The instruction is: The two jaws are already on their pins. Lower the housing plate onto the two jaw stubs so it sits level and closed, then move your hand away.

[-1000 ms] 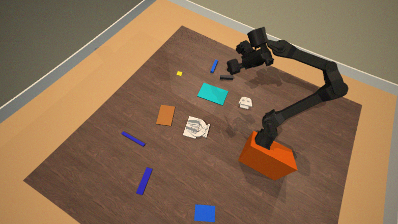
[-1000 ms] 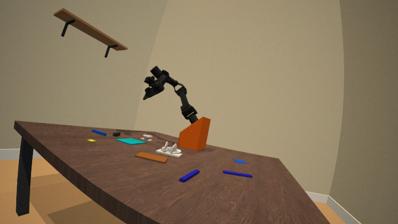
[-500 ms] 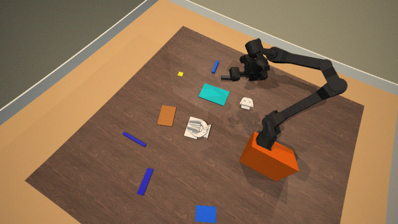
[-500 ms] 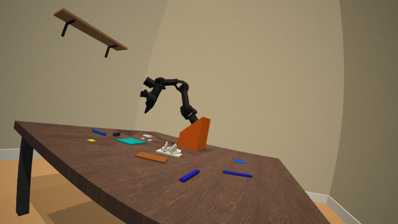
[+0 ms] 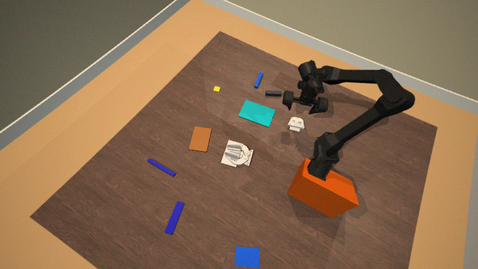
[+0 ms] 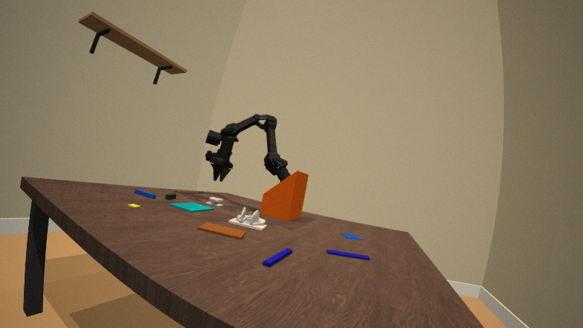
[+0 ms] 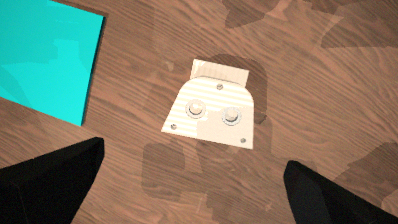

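The white housing plate (image 5: pixel 296 125) (image 6: pixel 215 199) (image 7: pixel 212 95) lies on the table with two round holes facing up and a block showing beneath one edge. The white base (image 5: pixel 225 162) (image 6: pixel 236 222) carries the two jaws (image 5: pixel 234 147) (image 6: pixel 255 216), which stand up from it side by side; their stubs are too small to make out. The base is apart from the plate and out of the wrist view. My gripper (image 5: pixel 300 110) (image 6: pixel 219 180) (image 7: pixel 196 158) is open and empty, pointing down above the table near the plate, with the plate ahead of and between the fingertips in the wrist view.
A teal panel (image 5: pixel 256 113) (image 6: pixel 191 206) (image 7: pixel 45 60) lies beside the plate. A black block (image 5: pixel 273 93) and a blue bar (image 5: pixel 258 79) lie behind it. An orange-brown panel (image 5: pixel 200 139) is beside the base. The orange arm mount (image 5: pixel 320 194) stands at the right.
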